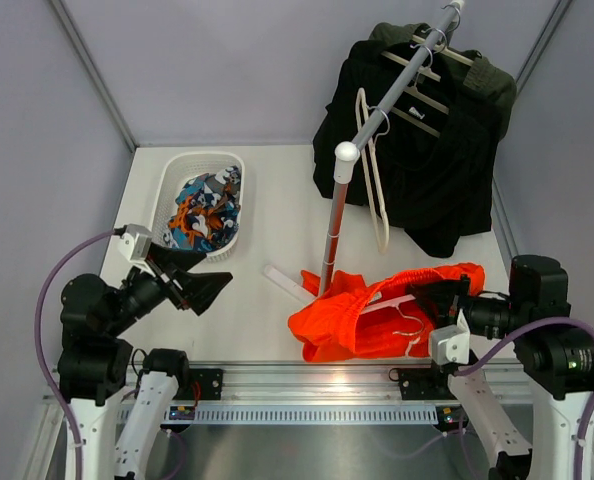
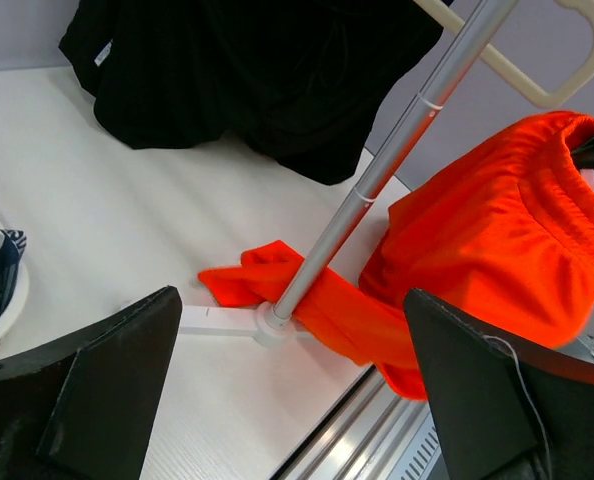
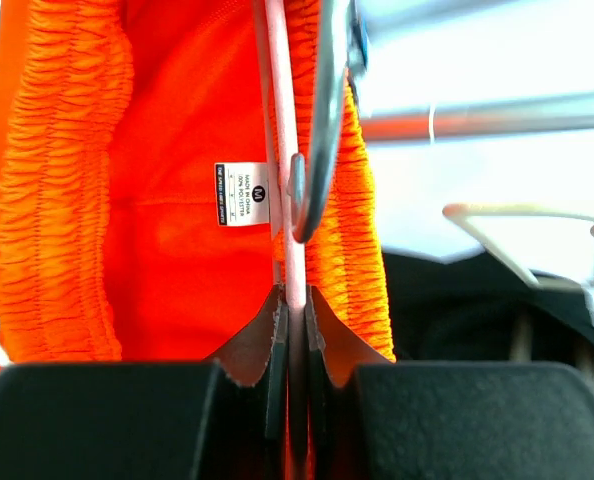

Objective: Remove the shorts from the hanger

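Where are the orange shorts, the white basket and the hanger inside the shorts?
orange shorts (image 1: 342,322): top view, the crumpled left part.
basket (image 1: 205,153): top view, its far rim.
hanger (image 3: 295,270): right wrist view, its thin bar below the metal hook.

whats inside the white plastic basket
Crumpled blue, orange and white patterned fabric shorts lie in the white slatted plastic basket; anything beneath them is hidden.

White table (image 1: 277,210) carries a basket (image 1: 199,155), rack base (image 1: 282,280) and orange shorts (image 1: 342,315).
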